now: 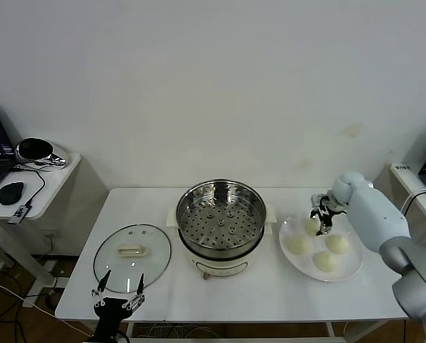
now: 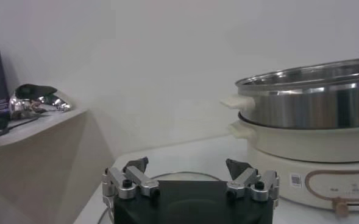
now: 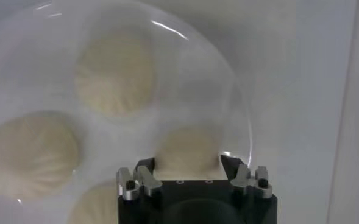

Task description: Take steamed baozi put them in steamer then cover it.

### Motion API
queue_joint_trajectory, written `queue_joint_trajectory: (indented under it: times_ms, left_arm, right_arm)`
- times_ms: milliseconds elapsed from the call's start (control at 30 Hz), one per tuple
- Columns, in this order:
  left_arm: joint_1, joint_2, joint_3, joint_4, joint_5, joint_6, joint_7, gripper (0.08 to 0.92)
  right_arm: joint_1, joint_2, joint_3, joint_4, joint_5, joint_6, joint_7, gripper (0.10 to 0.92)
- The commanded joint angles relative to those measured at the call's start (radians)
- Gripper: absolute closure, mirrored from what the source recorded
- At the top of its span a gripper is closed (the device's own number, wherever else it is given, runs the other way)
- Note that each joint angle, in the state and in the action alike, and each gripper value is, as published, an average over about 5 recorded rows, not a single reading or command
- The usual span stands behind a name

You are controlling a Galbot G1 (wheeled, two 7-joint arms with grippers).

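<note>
right gripper (image 3: 188, 167) jaws pinch a baozi (image 3: 188, 149) on the plate (image 1: 356, 270); left gripper (image 2: 188, 172) jaws spread.

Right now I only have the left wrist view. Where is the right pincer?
Observer: The right pincer is down at the rear round cream-white dough bun on the flat white plate.
Operator: How many buns are on that plate?
Observer: Four, counting that one.
Operator: Any in the steamer yet?
Observer: None. The shiny steel steamer basket shows only its perforated bottom.
</note>
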Motion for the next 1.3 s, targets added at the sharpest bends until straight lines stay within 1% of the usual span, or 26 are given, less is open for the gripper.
queue_joint_trajectory:
  times_ms: [33,233,333,400,600,700,767,900,1000,1167,1300]
  left_arm:
    - [0.001,0.000,-0.002,-0.003,0.000,-0.001,0.000,0.177]
    - [0.003,0.001,-0.005,-0.006,0.000,-0.001,-0.001,0.177]
    - [0.003,0.003,-0.005,-0.008,-0.001,0.000,0.000,0.177]
    - [0.003,0.004,-0.005,-0.010,-0.002,0.000,0.000,0.177]
    - [0.003,0.012,-0.002,-0.014,-0.008,0.002,0.003,0.177]
    - [0.000,0.015,0.001,-0.015,-0.016,0.002,0.005,0.177]
    - [-0.001,0.017,0.001,-0.017,-0.025,0.001,0.006,0.177]
    - [-0.002,0.022,-0.001,-0.019,-0.042,0.000,0.007,0.177]
    - [-0.003,0.026,-0.006,-0.021,-0.052,-0.001,0.007,0.177]
    - [-0.009,0.029,-0.016,-0.022,-0.067,0.000,0.008,0.177]
    - [-0.011,0.029,-0.027,-0.022,-0.074,0.001,0.008,0.177]
  right_arm:
    - [0.006,0.016,0.004,-0.029,-0.025,0.003,0.010,0.431]
    - [0.014,-0.006,-0.005,0.001,-0.009,0.009,0.009,0.543]
    - [0.019,-0.047,-0.038,0.066,0.044,0.005,-0.002,0.567]
    - [0.029,-0.096,-0.075,0.147,0.111,-0.008,-0.013,0.565]
    - [0.147,-0.261,-0.239,0.465,0.389,-0.072,-0.044,0.554]
    - [0.258,-0.308,-0.339,0.564,0.508,-0.088,-0.045,0.551]
    - [0.338,-0.315,-0.409,0.601,0.581,-0.089,-0.042,0.550]
    - [0.490,-0.274,-0.524,0.621,0.707,-0.082,-0.033,0.550]
    - [0.583,-0.217,-0.592,0.622,0.774,-0.073,-0.026,0.550]
    - [0.647,-0.088,-0.695,0.613,0.831,-0.032,-0.012,0.550]
    - [0.629,0.022,-0.746,0.597,0.827,0.014,-0.002,0.550]
